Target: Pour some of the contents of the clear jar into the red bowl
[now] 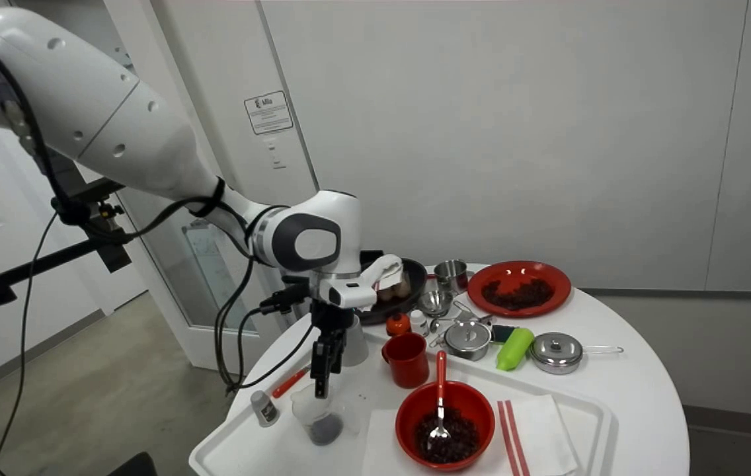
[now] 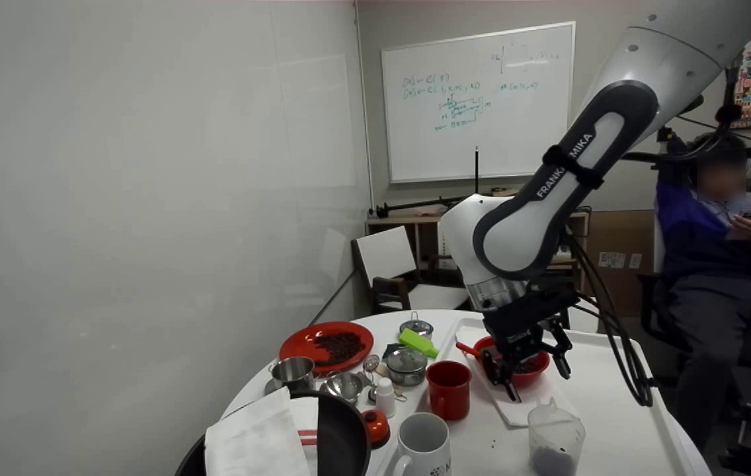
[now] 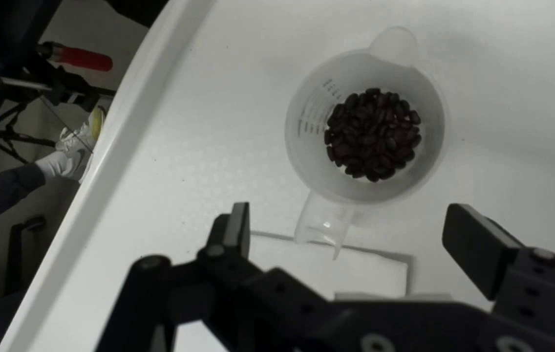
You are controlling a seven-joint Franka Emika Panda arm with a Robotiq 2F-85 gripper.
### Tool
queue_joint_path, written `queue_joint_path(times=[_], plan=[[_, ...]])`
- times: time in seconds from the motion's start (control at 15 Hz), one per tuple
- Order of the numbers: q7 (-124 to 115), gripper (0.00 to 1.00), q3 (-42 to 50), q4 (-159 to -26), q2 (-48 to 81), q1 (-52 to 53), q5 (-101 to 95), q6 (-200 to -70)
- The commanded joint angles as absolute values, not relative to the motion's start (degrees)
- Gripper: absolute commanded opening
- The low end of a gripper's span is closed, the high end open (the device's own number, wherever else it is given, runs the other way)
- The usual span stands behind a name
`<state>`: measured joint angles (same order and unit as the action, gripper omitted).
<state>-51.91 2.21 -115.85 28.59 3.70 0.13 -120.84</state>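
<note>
The clear measuring cup [image 3: 365,191] stands upright on the white tray [image 3: 199,146], dark beans [image 3: 373,134] covering its bottom; the graduations on its wall are too faint for me to read. In an exterior view, the frame's edge crops the base of the cup [image 2: 551,430]. In an exterior view, my fingers [image 1: 321,385] cross in front of part of the cup [image 1: 309,410], but the wrist view shows me them spread wide, clear of the cup, its handle showing between them, though I can't judge the height.

I see the red bowl [image 1: 471,398] on the same tray, apart from the cup, with a dark heap inside and a red-handled utensil [image 1: 441,377] leaning in it; fork or spoon, I can't make out. In an exterior view the fingers hide much of the bowl [image 2: 531,379].

Farther out, the white mug [image 2: 418,453] is cut off at the bottom, and I read only an "M" from its lettering. A black frying pan [image 2: 342,436] on the counter [image 1: 653,410] is cropped too, partly covered by a white cloth [image 2: 253,436]. On the arm [image 2: 673,46], a strap [image 2: 572,165] breaks up the maker's name, leaving me "FRANKA" and "MIKA". The wall sign [image 1: 268,112] seems headed "Mila", with small print I can't read, and most of the green handwriting on the whiteboard [image 2: 534,145] is illegible from here.
</note>
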Motion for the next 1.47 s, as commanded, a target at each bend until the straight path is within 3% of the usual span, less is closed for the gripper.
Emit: queue_joint_path(times=[0.0, 0.6, 0.67, 0.8, 1.33, 1.4], plan=[[-56.1, 1.00, 4.3, -112.0, 31.2, 2.5, 5.8, -119.4], [-49.5, 1.00, 3.0, -108.5, 37.0, -0.7, 13.1, -112.3], [-48.7, 0.75, 2.8, -108.3, 37.4, -0.5, 13.0, -111.9], [-47.7, 0.68, 2.6, -108.0, 38.0, 0.0, 12.8, -111.6], [-45.3, 0.06, 2.7, -107.8, 38.2, 0.7, 12.5, -111.1], [-45.1, 0.09, 2.7, -107.9, 38.2, 0.7, 12.5, -111.1]])
